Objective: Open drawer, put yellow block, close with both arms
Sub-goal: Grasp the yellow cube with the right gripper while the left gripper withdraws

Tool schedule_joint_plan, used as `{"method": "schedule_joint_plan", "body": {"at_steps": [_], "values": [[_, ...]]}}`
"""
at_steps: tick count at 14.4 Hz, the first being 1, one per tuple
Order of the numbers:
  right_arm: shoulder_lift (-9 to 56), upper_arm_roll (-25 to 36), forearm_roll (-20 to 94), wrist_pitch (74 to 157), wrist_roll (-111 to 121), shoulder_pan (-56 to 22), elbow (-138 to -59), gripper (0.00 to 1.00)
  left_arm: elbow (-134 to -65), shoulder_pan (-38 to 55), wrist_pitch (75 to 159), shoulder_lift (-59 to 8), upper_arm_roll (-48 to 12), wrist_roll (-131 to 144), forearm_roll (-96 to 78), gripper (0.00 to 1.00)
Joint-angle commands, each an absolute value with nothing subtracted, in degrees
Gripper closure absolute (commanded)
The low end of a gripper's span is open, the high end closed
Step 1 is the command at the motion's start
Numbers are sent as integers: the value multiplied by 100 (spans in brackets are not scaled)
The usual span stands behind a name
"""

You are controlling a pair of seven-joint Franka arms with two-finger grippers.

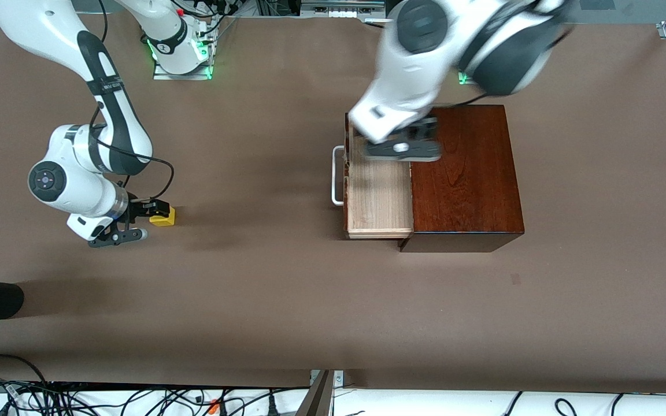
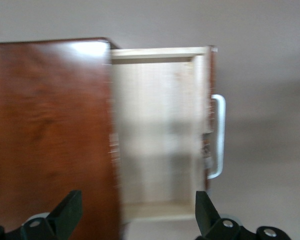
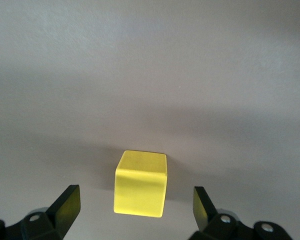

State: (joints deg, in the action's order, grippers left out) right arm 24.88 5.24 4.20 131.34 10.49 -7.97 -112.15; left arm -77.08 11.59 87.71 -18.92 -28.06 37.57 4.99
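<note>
— Anything around the yellow block (image 1: 162,216)?
— Only bare brown tabletop (image 1: 263,289) on every side; well apart from the mahogany box (image 1: 466,179), toward the right arm's end. Right gripper (image 1: 136,222) still above the block, fingers (image 3: 65,207) spread wide, one on each side, not touching.
— Looks?
— Small bright cube, plain faces, flat on the tabletop. No long axis.
— And the drawer (image 1: 379,196)?
— Pulled out, pale wood tray showing, nothing inside. White bar handle (image 1: 337,176) facing the right arm's end; handle running nearer-to-farther.
— Left gripper (image 1: 405,147)?
— Over the open tray and box edge, fingers (image 2: 65,212) wide apart, holding nothing.
</note>
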Motion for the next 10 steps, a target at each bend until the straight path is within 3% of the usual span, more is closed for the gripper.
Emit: {"method": "schedule_joint_plan", "body": {"at_steps": [1,7,10], "values": [[2505,519,519,13280,1011,-800,-11347,0,-8191,398,8579,-1197,-2865,2982,28,0],[2794,519,519,13491,1011,-800,-11347,2,-8200,-579,8306,-923,-2822,2182,-202,0],[2839,519,519,13535,1011,-800,-11347,6,-8261,-432,8209,-862,-2218,1576,-211,0]]}}
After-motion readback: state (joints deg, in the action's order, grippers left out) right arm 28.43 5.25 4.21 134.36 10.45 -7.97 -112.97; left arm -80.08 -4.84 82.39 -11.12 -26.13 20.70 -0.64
